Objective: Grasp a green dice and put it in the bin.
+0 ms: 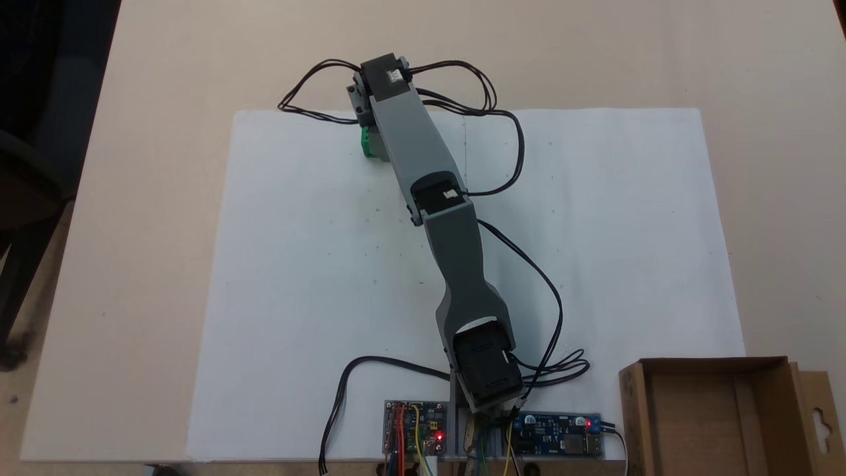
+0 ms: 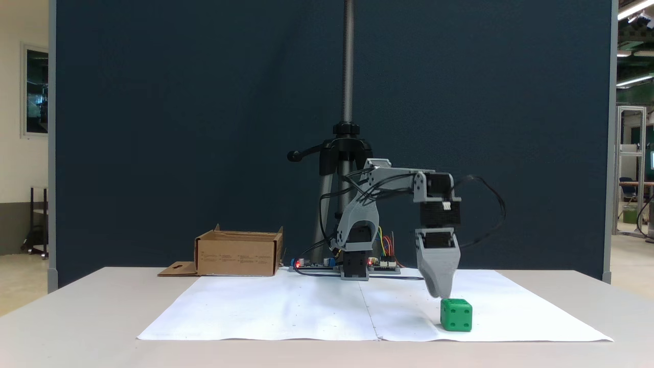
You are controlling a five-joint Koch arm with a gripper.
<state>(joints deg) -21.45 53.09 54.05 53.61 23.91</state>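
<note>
One small bright green cube dice sits on white paper, just under grey claw tip; claw spread indiscernible. Brown cardboard bin well apart.

Green dice with seemingly darker pips, brown bin, grey claw

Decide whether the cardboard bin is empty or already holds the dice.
Empty. From above, the bin shows only bare cardboard inside; the green dice sits on the white paper under the gripper.
</note>
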